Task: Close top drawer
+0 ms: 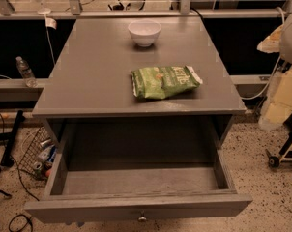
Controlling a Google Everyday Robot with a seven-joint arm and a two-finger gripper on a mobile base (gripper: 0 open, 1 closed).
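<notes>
The top drawer [136, 206] of the grey cabinet is pulled far out toward the camera. Its flat front runs along the bottom of the view, with a small round metal knob [142, 218] at its centre. The inside of the drawer [136, 180] looks bare. The lower drawers are hidden beneath it. The gripper is in view at the right edge. A white rounded shape [290, 33] at the right edge may be part of the arm.
On the cabinet top [88, 76] lie a green chip bag [165, 81] and a white bowl [144, 32]. A water bottle [25, 71] stands on a ledge at left. A wire basket with cans [39, 154] sits on the floor at left. A wheeled stand [281, 156] is at right.
</notes>
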